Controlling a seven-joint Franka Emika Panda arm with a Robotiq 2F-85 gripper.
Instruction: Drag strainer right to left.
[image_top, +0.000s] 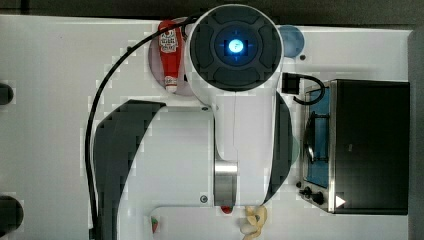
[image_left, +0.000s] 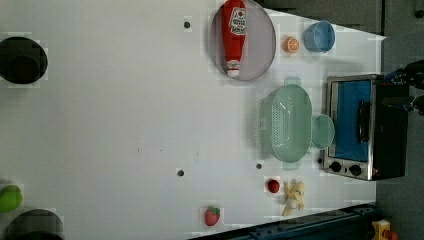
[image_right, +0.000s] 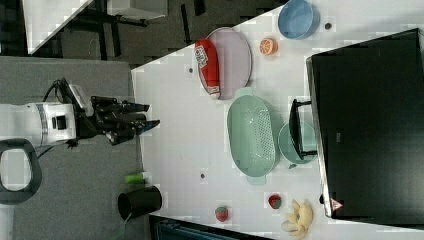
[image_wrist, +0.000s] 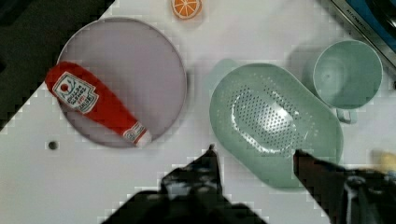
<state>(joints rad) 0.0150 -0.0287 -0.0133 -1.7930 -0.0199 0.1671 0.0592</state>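
Pale green oval perforated strainer (image_wrist: 275, 119)

In top view the arm (image_top: 235, 100) covers most of the strainer; we see just a pale green sliver (image_top: 295, 150) by the oven (image_top: 367, 145). Banana (image_top: 254, 222) & strawberry (image_top: 155, 223) are cut off at the picture's edge. Ketchup bottle (image_top: 170, 47) label too blurry to read fully.

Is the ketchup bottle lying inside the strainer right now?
No, the ketchup bottle lies on the grey plate, and the pale green strainer beside it is empty.
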